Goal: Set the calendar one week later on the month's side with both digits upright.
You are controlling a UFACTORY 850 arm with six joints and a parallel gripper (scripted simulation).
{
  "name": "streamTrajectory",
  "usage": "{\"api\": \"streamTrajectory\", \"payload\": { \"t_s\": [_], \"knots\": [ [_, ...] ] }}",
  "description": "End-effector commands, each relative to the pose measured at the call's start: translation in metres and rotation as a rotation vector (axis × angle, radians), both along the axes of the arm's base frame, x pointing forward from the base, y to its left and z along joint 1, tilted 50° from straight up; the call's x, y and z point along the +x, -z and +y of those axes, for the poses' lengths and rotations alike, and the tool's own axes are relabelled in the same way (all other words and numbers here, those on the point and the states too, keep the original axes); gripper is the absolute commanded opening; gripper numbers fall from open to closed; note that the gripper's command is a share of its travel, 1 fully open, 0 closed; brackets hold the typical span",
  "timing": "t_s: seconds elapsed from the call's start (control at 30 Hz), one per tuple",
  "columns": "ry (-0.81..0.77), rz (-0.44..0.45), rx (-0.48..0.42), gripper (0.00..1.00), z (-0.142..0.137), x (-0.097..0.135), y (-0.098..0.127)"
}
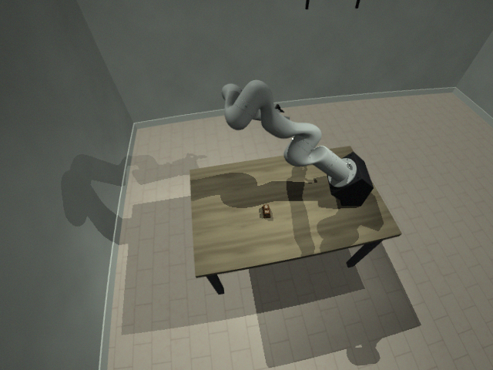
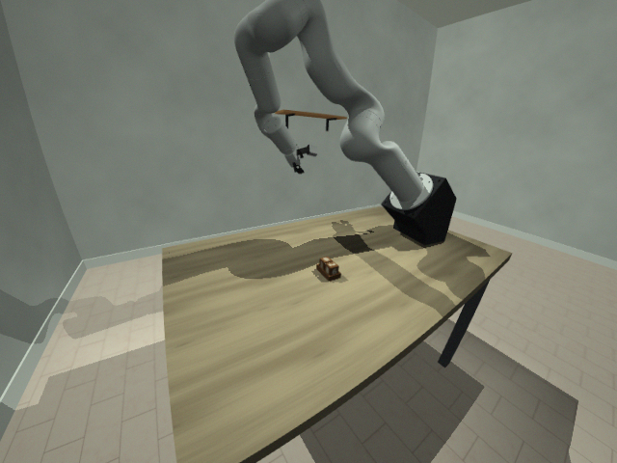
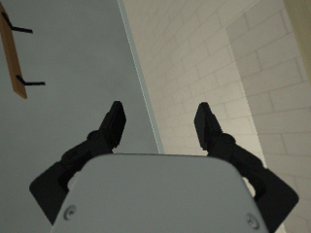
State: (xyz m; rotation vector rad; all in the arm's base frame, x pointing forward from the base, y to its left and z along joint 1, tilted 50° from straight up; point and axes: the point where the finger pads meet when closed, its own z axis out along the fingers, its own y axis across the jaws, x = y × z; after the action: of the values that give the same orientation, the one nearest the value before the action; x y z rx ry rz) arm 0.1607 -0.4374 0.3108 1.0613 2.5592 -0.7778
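The calendar is a small brown tray with two wooden cubes, standing near the middle of the wooden table; it also shows in the exterior view. Its digits and month name are too small to read. My gripper hangs high above the table, well behind and above the calendar, open and empty. In the top view the gripper is mostly hidden behind the arm. In the wrist view the open fingers point at the wall and floor; the calendar is not in that view.
The arm's black base stands at the table's far right corner. A wooden wall shelf hangs on the back wall behind the arm. The table edge is near the front.
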Motion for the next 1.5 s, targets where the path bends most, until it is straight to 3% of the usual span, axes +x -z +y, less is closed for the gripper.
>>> {"api": "streamTrajectory", "payload": {
  "t_s": [0.0, 0.67, 0.77, 0.87, 0.97, 1.0, 1.1, 1.17, 1.33, 1.37, 1.47],
  "knots": [
    [0.001, 0.0, -0.001, 1.0, 0.0, 0.0, -0.001],
    [-0.017, 0.005, -0.002, 1.0, 0.003, 0.005, 0.0],
    [-0.083, 0.025, -0.006, 1.0, 0.015, 0.025, 0.0],
    [-0.214, 0.064, -0.017, 1.0, 0.041, 0.061, 0.002],
    [-0.272, 0.081, -0.023, 1.0, 0.054, 0.076, 0.002],
    [-0.338, 0.1, -0.032, 1.0, 0.069, 0.092, 0.003],
    [-0.338, 0.1, -0.032, 1.0, 0.069, 0.092, 0.003],
    [-0.481, 0.14, -0.054, 1.0, 0.103, 0.124, 0.004],
    [-0.572, 0.165, -0.072, 1.0, 0.126, 0.143, 0.005],
    [-0.649, 0.185, -0.088, 1.0, 0.146, 0.157, 0.005],
    [-0.74, 0.208, -0.11, 1.0, 0.171, 0.172, 0.005]
  ]
}}
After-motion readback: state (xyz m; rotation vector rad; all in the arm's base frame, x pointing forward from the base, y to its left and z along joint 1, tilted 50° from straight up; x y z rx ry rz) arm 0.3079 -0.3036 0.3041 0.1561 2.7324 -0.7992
